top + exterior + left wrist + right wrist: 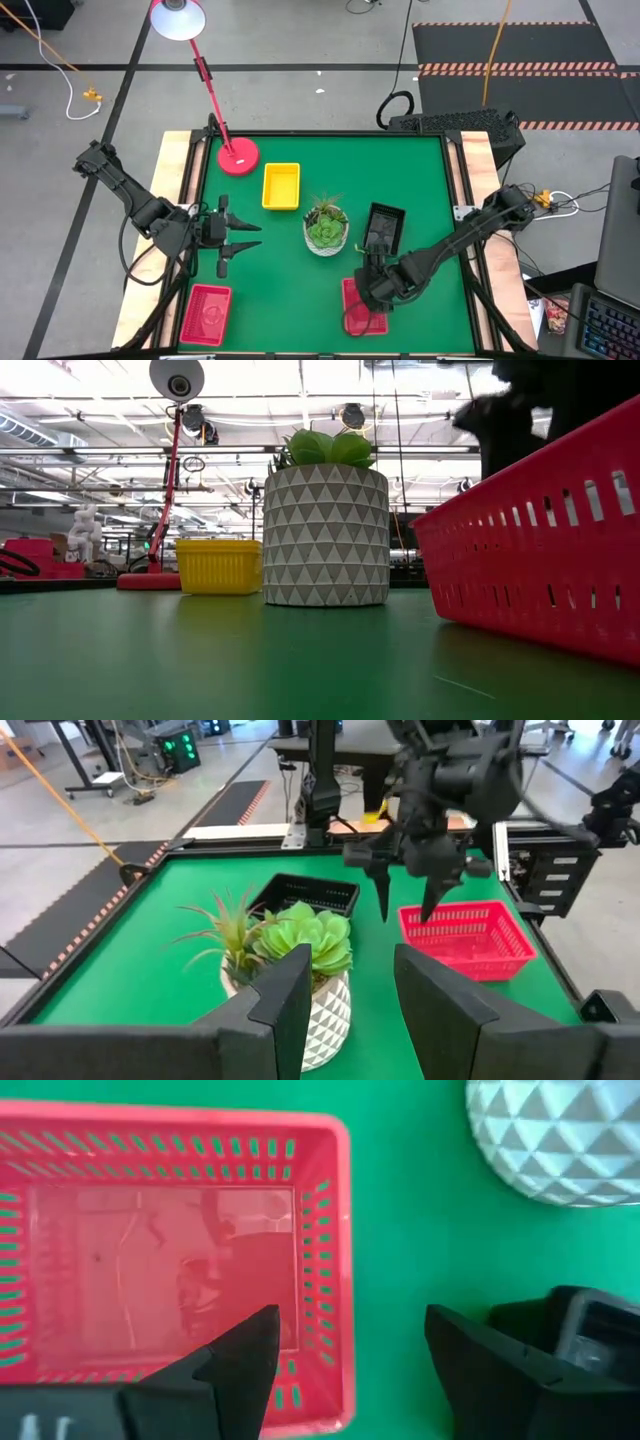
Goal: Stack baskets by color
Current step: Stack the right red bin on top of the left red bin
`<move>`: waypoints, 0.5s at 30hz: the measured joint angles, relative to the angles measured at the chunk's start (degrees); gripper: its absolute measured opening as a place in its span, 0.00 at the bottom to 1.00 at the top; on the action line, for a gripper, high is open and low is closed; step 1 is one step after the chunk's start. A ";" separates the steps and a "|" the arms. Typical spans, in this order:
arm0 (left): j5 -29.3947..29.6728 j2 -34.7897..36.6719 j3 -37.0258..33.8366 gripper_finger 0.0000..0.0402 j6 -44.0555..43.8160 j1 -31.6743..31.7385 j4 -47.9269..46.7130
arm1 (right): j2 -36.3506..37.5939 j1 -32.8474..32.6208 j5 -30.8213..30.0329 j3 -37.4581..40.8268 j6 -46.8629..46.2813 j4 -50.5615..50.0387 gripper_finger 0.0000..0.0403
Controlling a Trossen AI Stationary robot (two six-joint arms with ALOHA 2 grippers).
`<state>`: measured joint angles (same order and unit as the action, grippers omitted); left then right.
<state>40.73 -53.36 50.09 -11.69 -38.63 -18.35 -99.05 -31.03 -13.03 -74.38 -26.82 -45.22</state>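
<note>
Red mesh is what the right hand (368, 290) sits over in the high view: a red basket (362, 308) at lower centre-right of the frame, its long axis running up-down, with a black basket (384, 227) just above it and the hand between the 2. A second red basket (206, 313) lies at lower left, nearest the left hand (232, 243), which hovers at mid-left, fingers parted and empty. A yellow basket (281, 186) sits above centre, beside the potted succulent (326, 229)

Low view: the near red basket (540, 550) fills the right side; the yellow basket (218, 565) is left of the pot (326, 535)

Left wrist view: the right hand (406, 902) hangs above the red basket (468, 936) at right of centre, fingers apart, holding nothing

Right wrist view: its fingers (245, 1355) spread wide and empty, straddling the red basket's (150, 1250) right wall; the basket lies to upper left, the black one (600, 1325) at lower right. I judge the right arm nearer both
</note>
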 joint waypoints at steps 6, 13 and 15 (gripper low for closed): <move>-0.26 -0.11 0.00 0.37 -2.30 -0.02 0.07 | 0.00 0.33 1.85 5.27 0.59 6.48 0.55; -2.28 -4.15 0.00 0.37 0.02 -0.28 4.27 | 0.00 1.70 5.72 9.50 1.04 8.08 0.35; -2.38 -5.44 0.00 0.37 1.69 -0.42 6.11 | 0.00 2.19 5.85 9.82 1.27 9.05 0.25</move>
<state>38.35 -58.80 50.09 -10.00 -39.05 -12.24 -99.04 -28.84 -7.18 -64.56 -25.56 -36.17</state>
